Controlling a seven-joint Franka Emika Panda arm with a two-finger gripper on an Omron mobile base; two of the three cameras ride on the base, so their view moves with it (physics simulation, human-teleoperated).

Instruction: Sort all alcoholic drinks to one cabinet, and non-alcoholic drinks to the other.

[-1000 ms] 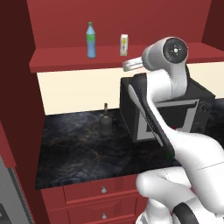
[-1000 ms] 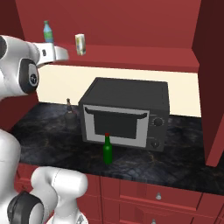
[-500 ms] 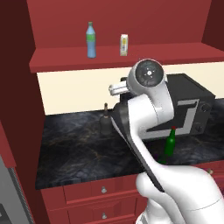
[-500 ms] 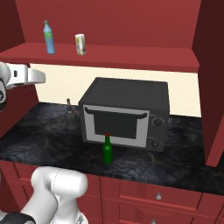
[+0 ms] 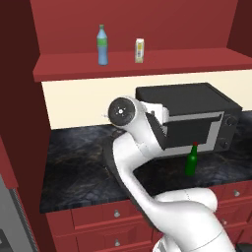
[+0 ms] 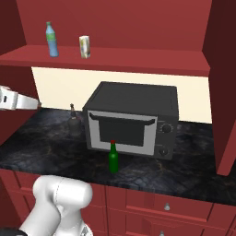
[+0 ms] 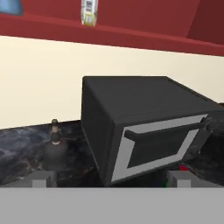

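Observation:
A squat dark bottle [image 6: 73,120] with a thin neck stands on the black counter, left of the microwave; the hand view has it low on the left [image 7: 55,146]. The slim green bottle [image 5: 191,160] with a red cap stands in front of the microwave [image 6: 113,156]. On the red shelf above stand the clear-blue bottle [image 5: 102,45] [image 6: 51,39] and the white-and-yellow carton [image 5: 140,50] [image 6: 84,46] [image 7: 89,12]. My gripper [image 6: 37,104] hangs at the far left above the counter, open and empty [image 7: 111,178], well short of the dark bottle.
A black microwave [image 6: 131,120] takes up the counter's middle [image 5: 197,115]. Red cabinet walls [image 6: 221,83] close in both sides. Red drawers [image 5: 115,214] run below the counter's front edge. My own arm's big joint [image 5: 123,112] blocks the left base view's centre.
My hand has dropped from shelf height to about the height of the microwave's top and swung left. The bottles and the carton have not moved.

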